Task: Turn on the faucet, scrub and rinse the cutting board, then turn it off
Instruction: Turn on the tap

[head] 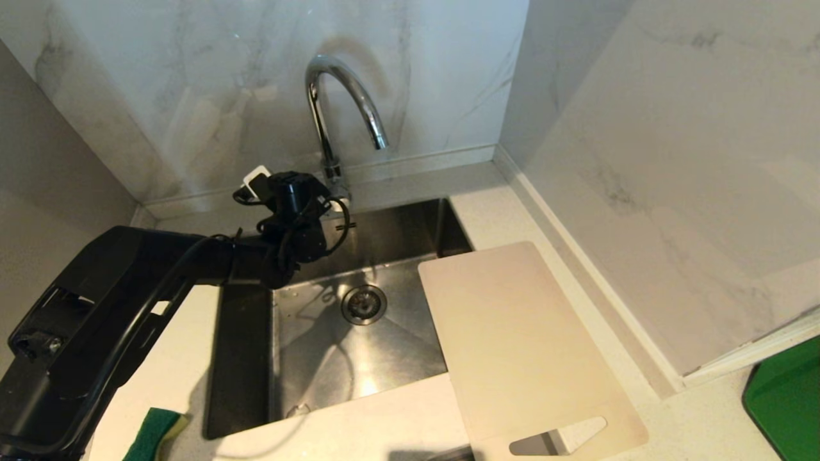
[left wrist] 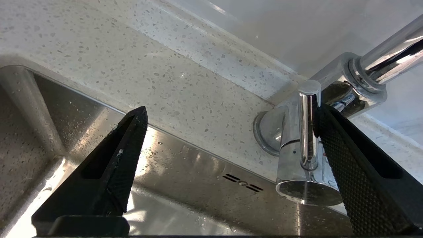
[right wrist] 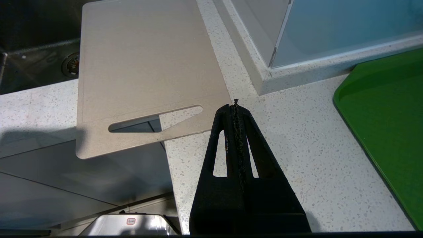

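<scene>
so starting far left, a sponge (head: 154, 434) is sitting on the counter (head: 397, 422) at the near corner, green with a yellow side, poking out just under the left arm. The left arm is reaching in across the sink's (head: 333, 346) left rim and the left gripper (left wrist: 228, 119) is sitting up at the back edge, right at the foot of the faucet (head: 343, 102). Its fingers are spread wide apart, gripping nothing, and one finger (left wrist: 357, 172) is lying right up against the little lever (left wrist: 309, 129) at the faucet base, while the other is hanging over the basin. No water is coming out of the spout. The drain (head: 363, 304) is sitting mid basin. Moving right, the board (head: 519, 346) is lying flat on the counter with its left edge overhanging the sink and its handle end sticking out past the front edge. Right gripper (right wrist: 236, 104) is parked fairly high above the board's handle corner, fingers pressed together and empty. A green tray (head: 785, 410) is sitting at the far right
</scene>
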Tool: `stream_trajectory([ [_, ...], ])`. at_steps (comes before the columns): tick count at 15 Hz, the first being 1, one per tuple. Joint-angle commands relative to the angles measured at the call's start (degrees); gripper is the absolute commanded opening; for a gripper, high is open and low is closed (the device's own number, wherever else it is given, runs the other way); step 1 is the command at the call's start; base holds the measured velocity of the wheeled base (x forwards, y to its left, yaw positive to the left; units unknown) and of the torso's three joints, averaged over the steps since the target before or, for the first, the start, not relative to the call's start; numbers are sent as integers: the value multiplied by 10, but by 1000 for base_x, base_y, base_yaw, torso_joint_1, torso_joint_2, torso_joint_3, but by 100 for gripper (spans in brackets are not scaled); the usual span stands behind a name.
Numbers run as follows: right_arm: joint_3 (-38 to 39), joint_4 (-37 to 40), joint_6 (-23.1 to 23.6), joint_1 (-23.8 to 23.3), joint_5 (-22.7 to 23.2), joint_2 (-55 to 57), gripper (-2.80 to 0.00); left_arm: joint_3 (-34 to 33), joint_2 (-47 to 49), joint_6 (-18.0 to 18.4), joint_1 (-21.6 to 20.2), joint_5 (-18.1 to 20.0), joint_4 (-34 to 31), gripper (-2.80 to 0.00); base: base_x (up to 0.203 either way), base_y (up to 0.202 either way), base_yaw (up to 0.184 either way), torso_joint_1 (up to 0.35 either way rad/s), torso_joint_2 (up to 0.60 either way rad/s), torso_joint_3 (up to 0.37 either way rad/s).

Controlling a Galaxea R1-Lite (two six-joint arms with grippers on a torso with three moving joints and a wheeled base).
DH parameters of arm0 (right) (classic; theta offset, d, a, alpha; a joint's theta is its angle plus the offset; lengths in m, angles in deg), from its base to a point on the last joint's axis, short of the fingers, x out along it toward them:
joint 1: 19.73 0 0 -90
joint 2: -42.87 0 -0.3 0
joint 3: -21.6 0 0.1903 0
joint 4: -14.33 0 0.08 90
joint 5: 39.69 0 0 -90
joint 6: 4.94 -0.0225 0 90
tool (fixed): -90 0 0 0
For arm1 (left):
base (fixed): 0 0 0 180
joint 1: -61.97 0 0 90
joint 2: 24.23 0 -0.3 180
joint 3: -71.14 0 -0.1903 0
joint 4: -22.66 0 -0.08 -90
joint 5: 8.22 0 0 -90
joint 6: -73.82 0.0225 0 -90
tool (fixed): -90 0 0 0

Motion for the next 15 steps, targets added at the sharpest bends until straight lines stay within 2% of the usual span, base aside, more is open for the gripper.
stream_trajectory([
  [1, 1, 0, 0, 0, 0, 0, -280, -1, 4, -2, -7, -8, -3, 0, 0, 0, 0, 0, 0, 0],
  [9, 1, 0, 0, 0, 0, 0, -280, -8, -8, -11, -7, -39, -63, 0, 0, 0, 0, 0, 0, 0],
  [15, 1, 0, 0, 0, 0, 0, -280, -63, -42, -82, 2, -45, -147, 0, 0, 0, 0, 0, 0, 0],
])
